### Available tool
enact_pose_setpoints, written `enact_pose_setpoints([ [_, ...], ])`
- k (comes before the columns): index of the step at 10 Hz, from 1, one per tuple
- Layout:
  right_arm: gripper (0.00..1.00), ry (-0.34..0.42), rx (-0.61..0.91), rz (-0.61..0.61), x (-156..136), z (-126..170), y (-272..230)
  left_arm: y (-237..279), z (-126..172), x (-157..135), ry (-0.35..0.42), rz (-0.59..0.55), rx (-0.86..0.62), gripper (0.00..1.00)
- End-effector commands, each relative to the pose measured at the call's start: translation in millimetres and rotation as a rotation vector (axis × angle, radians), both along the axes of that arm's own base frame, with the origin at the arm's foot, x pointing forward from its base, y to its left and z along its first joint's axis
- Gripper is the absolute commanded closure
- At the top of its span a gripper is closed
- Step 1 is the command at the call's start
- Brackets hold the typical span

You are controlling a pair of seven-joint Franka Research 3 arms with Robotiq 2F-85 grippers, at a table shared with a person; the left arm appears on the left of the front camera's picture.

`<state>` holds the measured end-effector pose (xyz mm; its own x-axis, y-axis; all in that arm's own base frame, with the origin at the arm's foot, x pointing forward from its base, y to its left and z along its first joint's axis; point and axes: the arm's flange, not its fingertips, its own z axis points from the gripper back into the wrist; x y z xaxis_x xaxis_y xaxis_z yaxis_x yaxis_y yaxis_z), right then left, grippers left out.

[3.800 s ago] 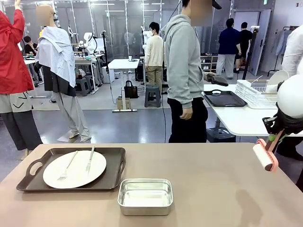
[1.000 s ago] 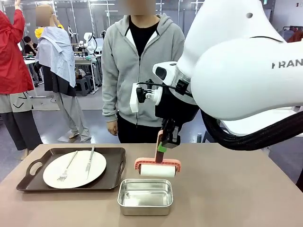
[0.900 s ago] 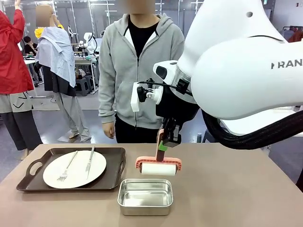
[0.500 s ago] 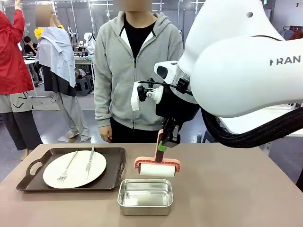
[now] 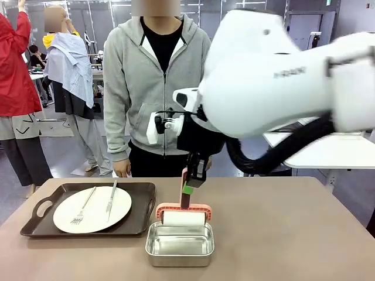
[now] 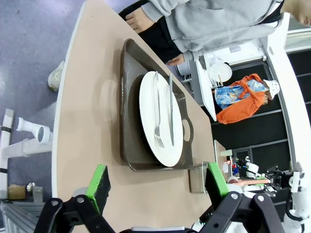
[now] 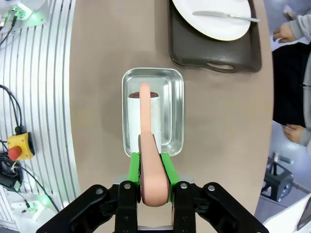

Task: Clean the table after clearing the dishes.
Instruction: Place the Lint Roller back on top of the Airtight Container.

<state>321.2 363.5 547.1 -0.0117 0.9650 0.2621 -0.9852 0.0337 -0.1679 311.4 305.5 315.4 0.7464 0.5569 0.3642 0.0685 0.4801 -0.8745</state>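
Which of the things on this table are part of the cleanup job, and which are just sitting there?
Part of the job: table, tray, plate, fork, knife, lint roller held in the right gripper.
Also part of the job: steel pan, under the lint roller, perhaps its rest.

I see table (image 5: pixel 281 234) plain matte brown-taupe | tray (image 5: pixel 143 205) dark brown | plate (image 5: pixel 96 219) white | fork (image 5: pixel 84 209), knife (image 5: pixel 111 199) silver | pan (image 5: pixel 179 257) shiny steel | roller (image 5: pixel 183 218) pink handle, white roll | my right gripper (image 7: pixel 150 170) black, pads (image 7: pixel 134 167) green | person's hoodie (image 5: pixel 126 88) grey
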Motion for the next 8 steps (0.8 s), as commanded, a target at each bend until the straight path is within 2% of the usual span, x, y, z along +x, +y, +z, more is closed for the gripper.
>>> enact_pose_setpoints([
  [1,0.78,0.063,-0.03,0.034,27,1,17,2,0,-3,0.003,-0.002,0.003,0.0],
  [3,0.78,0.133,-0.047,0.036,51,-24,29,2,0,-3,0.003,-0.002,0.003,0.0],
  [8,0.78,0.164,-0.094,-0.024,93,-81,38,2,0,-3,0.003,-0.002,0.003,0.0],
])
